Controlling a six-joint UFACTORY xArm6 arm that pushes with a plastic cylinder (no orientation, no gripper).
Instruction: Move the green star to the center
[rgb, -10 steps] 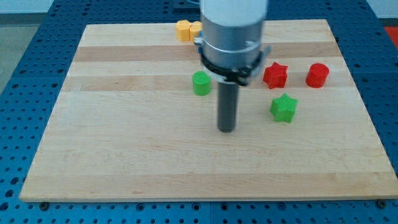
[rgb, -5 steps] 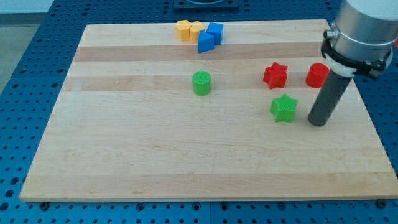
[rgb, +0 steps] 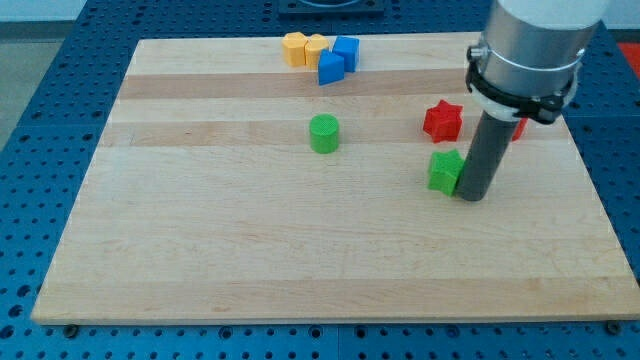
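Once my tip (rgb: 471, 195) had swung in against the green star's (rgb: 446, 171) right side, the star slid slightly left, centreward; no gripper exists.

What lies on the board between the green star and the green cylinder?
Nothing: in the camera view only bare wood separates the green star from the green cylinder.

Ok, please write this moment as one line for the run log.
tip: against right side of green star | red star: above it, apart | green cylinder: left, untouched | star not yet at center
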